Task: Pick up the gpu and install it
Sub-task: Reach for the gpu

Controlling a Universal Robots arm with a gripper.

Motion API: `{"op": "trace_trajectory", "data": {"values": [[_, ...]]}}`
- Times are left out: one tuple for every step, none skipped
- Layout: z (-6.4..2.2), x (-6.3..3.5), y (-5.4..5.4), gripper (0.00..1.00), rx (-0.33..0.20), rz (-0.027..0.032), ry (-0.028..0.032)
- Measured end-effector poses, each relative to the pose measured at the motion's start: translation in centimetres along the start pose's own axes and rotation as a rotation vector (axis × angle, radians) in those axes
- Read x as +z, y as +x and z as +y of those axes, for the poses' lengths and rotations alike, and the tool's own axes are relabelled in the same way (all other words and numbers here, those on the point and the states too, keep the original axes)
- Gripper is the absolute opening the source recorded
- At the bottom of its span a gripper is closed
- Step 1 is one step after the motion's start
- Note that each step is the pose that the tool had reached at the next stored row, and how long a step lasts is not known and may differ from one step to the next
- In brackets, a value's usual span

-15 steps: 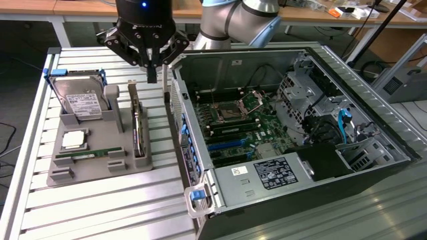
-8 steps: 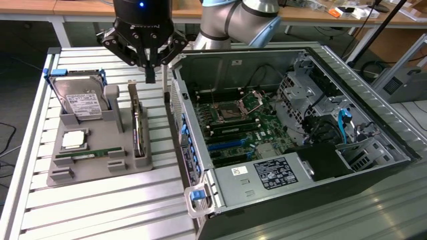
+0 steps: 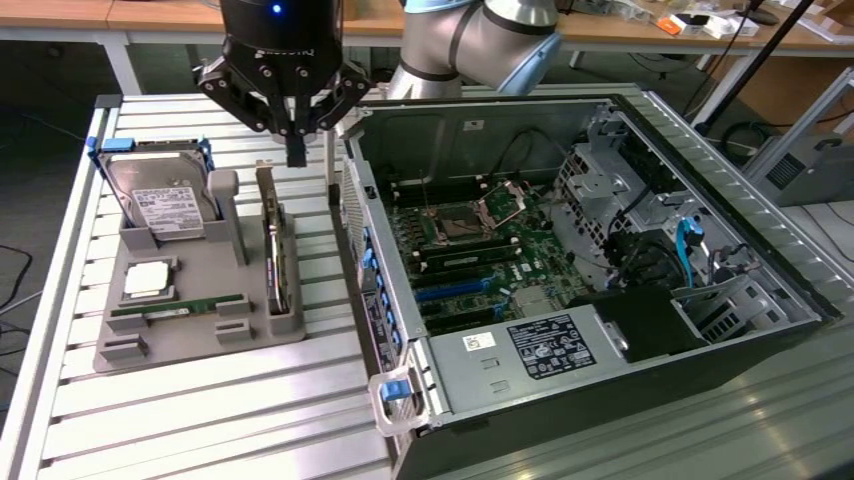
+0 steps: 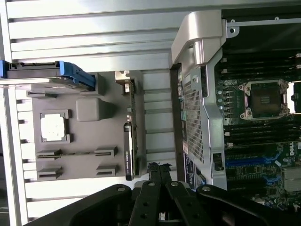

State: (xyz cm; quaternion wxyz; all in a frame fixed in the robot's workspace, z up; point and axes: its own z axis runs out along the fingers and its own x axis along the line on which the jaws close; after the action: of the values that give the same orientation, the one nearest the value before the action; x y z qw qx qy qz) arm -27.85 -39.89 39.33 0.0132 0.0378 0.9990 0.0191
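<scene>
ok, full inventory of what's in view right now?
gpu: 1, dark board, silver bracket, on edge in holder
hard drive: 1, silver, white label, propped in holder
cpu: 1, silver, flat in holder
ram: 1, green, flat in holder
holder: 1, grey, on table, exterior view's left
case: 1, black and silver, open, exterior view's right
motherboard: 1, green, inside case
power supply: 1, silver, inside case
table: 1, silver slats, under everything
arm: 1, grey, above case's far wall
gripper: 1, black, shut, empty, over holder, nearest gpu

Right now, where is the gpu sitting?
The gpu stands on edge in the grey holder on the exterior view's left, along the holder's edge nearest the open computer case; the shut hand hangs above, near its bracket end.
</scene>
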Motion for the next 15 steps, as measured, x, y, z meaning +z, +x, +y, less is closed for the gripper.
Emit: {"op": "trace_trajectory", "data": {"values": [[0.0, 0.0, 0.05, 0.11, 0.0, 0.0, 0.0], [-0.01, 0.0, 0.09, 0.11, 0.0, 0.0, 0.0], [-0.01, -0.01, 0.14, 0.11, 0.0, 0.0, 0.0], [-0.01, 0.0, 0.18, 0.11, 0.0, 0.0, 0.0], [-0.02, -0.01, 0.24, 0.11, 0.0, 0.0, 0.0001], [-0.03, -0.01, 0.33, 0.11, 0.0, 0.0, 0.0], [-0.03, -0.01, 0.44, 0.11, 0.0, 0.0, 0.0], [-0.04, -0.02, 0.53, 0.11, 0.0, 0.0, 0.0001], [-0.05, -0.01, 0.6, 0.11, 0.0, -0.0001, -0.0001], [-0.05, -0.02, 0.64, 0.11, 0.0, 0.0, 0.0], [-0.05, -0.02, 0.69, 0.11, 0.0, 0.0, 0.0], [-0.05, -0.02, 0.73, 0.11, 0.0, 0.0, 0.0], [-0.06, -0.02, 0.78, 0.11, 0.0, 0.0, 0.0], [-0.06, -0.02, 0.82, 0.11, 0.0, 0.0, 0.0], [-0.06, -0.03, 0.86, 0.11, 0.0, 0.0, 0.0]]}}
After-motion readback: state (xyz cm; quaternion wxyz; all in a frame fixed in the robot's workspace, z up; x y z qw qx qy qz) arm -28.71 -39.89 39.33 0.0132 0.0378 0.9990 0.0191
